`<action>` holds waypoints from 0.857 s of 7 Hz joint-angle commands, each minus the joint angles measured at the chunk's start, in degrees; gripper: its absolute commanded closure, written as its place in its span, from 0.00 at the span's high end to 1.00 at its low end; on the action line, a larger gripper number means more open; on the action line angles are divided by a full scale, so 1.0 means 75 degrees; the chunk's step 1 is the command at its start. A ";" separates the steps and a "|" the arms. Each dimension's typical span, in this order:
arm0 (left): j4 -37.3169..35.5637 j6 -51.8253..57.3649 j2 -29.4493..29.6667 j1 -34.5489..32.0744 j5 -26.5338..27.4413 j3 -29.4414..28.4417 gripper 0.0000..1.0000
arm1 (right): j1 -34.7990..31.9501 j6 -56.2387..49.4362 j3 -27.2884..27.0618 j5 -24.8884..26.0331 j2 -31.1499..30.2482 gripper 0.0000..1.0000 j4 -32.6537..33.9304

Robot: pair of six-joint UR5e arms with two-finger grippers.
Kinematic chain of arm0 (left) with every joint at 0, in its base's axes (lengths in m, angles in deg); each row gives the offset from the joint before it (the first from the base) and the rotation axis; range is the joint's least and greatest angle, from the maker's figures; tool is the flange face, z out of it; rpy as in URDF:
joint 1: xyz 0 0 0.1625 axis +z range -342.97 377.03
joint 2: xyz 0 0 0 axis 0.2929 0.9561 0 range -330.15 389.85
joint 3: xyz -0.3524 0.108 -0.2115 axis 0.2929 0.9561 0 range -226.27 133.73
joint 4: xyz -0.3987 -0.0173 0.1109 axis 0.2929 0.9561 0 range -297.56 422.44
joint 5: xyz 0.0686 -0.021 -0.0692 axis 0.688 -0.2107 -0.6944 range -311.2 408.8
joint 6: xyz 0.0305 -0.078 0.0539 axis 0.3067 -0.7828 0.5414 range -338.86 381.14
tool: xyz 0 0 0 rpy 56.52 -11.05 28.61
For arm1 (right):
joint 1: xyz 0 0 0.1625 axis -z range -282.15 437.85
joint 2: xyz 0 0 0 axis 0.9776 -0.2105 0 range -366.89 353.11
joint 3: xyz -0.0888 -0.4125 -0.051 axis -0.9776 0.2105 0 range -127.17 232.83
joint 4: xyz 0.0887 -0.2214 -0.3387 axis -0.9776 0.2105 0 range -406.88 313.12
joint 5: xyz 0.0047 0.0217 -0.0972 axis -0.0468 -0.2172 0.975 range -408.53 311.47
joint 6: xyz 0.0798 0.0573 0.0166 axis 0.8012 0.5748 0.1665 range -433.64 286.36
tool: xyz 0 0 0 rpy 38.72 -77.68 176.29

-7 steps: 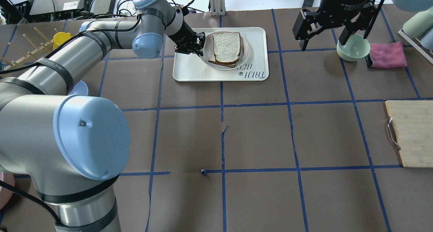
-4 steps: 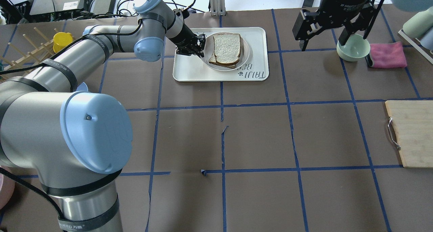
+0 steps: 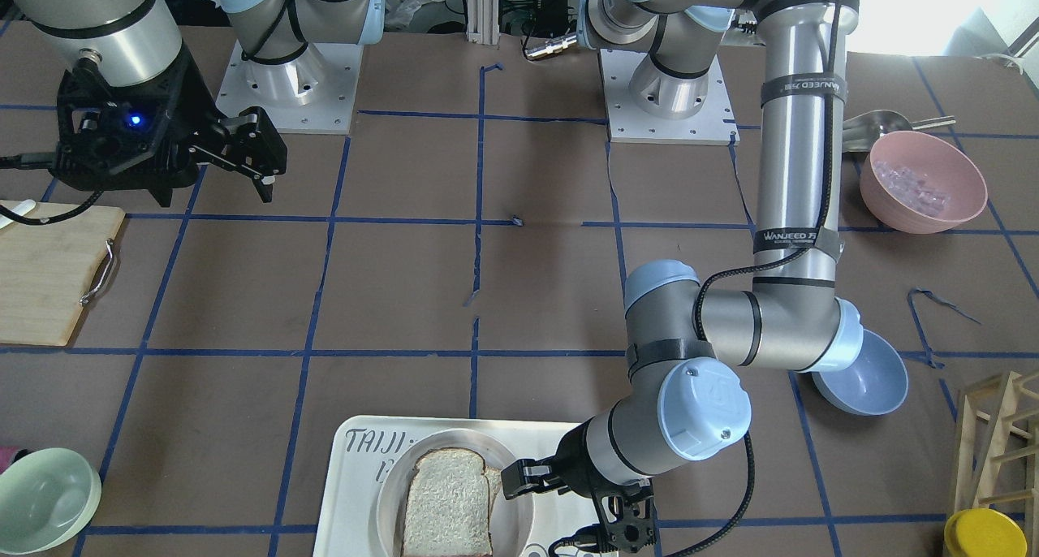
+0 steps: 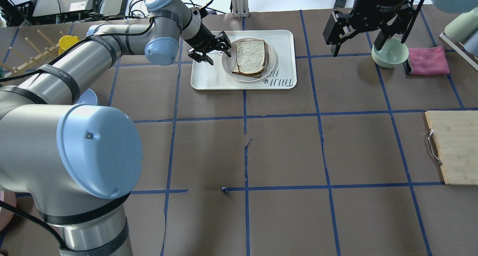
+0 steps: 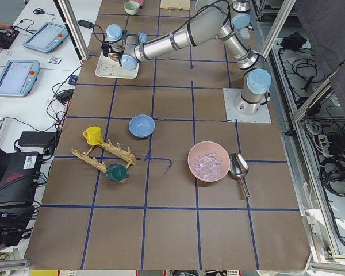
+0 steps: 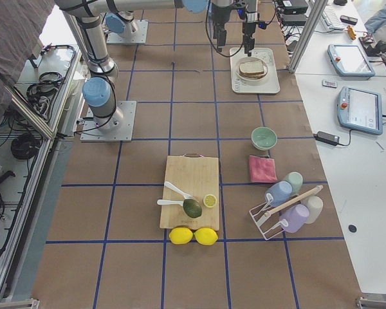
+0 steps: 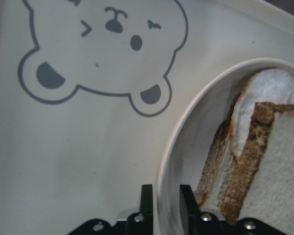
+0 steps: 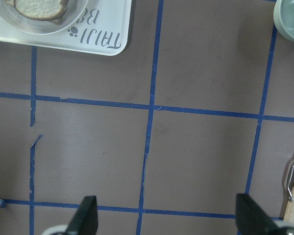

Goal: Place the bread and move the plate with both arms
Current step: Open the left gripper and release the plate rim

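The bread [image 4: 251,53] is a pale slice with a dark crust. It lies on top of a smaller slice on the round cream plate [image 4: 227,64], which stands on the white tray [image 4: 209,77]. My left gripper [image 4: 218,54] is at the plate's left rim. In the left wrist view its fingers [image 7: 147,198] stand apart with the plate's rim [image 7: 186,132] between them, next to the bread [image 7: 279,181]. My right gripper [image 4: 356,49] is open and empty, above the table right of the tray; it shows wide open in the right wrist view [image 8: 169,220].
A pale green bowl [image 4: 388,52] and a pink cloth [image 4: 427,60] lie at the far right. A wooden cutting board [image 4: 453,147] is at the right edge. A blue bowl [image 3: 864,374], a pink bowl [image 3: 921,179], a yellow cup [image 4: 67,43] and a wooden rack [image 4: 26,54] stand on the left side.
The left gripper has opened at the plate's rim. The plate with the bread has shifted slightly toward the robot on the tray. The right arm has not moved.
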State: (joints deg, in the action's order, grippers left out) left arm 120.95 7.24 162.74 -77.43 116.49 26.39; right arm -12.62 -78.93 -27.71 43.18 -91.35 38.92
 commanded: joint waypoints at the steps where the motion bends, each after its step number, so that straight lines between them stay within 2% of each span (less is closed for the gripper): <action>1: 0.1553 0.0107 -0.0909 0.0056 0.1114 -0.0009 1.00 | -0.0008 -0.0009 -0.0008 -0.0005 0.0001 1.00 0.0010; 3: 0.3030 0.0807 -0.1940 0.0382 0.1240 0.0026 1.00 | 0.0004 -0.0009 -0.0008 -0.0005 -0.0011 1.00 0.0010; 4: 0.3374 0.0927 -0.2398 0.0628 0.1264 0.0120 1.00 | 0.0004 0.0002 -0.0008 -0.0005 -0.0034 1.00 0.0010; 5: 0.3528 0.0998 -0.2855 0.0769 0.1542 0.0515 1.00 | -0.0043 0.0072 0.0015 -0.0156 -0.0058 1.00 0.0033; 6: 0.3495 0.1056 -0.3393 0.0759 0.2299 0.1087 1.00 | -0.0043 0.0131 0.0015 -0.0239 -0.0046 1.00 0.0091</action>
State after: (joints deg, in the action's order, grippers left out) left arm 146.47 14.45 141.89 -72.26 128.85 30.37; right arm -12.84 -78.45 -27.65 42.18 -91.68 39.22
